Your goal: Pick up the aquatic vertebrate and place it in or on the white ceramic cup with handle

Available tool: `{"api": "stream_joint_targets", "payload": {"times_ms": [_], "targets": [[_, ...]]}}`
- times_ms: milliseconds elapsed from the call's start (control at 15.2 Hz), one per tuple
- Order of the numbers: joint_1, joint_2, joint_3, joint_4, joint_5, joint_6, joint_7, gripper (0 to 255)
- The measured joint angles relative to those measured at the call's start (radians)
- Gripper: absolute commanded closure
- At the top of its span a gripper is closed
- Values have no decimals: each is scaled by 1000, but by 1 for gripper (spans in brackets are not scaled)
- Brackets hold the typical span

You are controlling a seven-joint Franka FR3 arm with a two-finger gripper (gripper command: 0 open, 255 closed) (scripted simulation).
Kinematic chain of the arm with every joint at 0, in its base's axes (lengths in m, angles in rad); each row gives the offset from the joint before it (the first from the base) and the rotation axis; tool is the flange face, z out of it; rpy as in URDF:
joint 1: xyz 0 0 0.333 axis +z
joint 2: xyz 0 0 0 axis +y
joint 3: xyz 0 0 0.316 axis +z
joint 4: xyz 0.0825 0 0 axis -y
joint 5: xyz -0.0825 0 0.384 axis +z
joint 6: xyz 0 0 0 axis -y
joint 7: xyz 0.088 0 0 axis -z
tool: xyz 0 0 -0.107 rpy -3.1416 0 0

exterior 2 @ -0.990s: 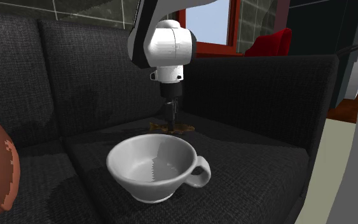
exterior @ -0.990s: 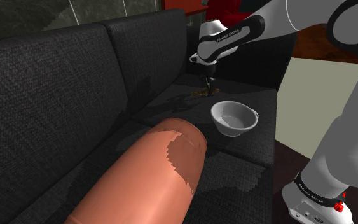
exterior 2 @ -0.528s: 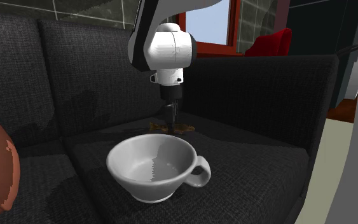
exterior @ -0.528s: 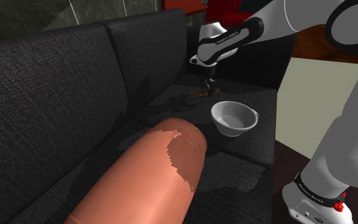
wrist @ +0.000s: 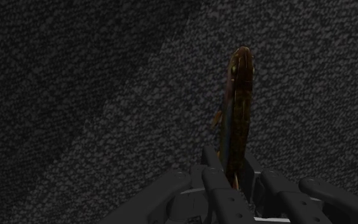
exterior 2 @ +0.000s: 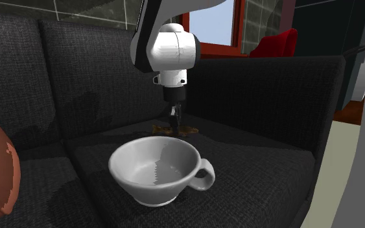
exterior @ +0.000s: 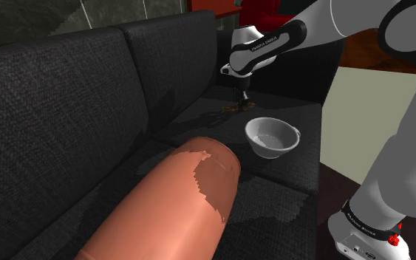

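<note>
The gripper (exterior 2: 174,120) hangs straight down over the dark sofa (exterior 2: 265,152), its fingers pinching the middle of the thin brown fish (wrist: 238,105). The fish sits low at the seat, just beyond the white cup (exterior 2: 156,170); whether it touches the fabric I cannot tell. The cup stands upright, handle toward the second exterior view's right. A reddish bolster (exterior: 173,210) lies well apart.
</note>
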State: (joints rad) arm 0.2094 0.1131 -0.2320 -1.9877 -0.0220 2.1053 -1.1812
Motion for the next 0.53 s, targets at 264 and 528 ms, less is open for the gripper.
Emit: {"api": "stream_joint_targets", "payload": {"times_ms": [264, 528], "targets": [[0, -1, 0, 5, 0, -6, -1, 255], [1, -17, 0, 35, -4, -51, 1, 255]]}}
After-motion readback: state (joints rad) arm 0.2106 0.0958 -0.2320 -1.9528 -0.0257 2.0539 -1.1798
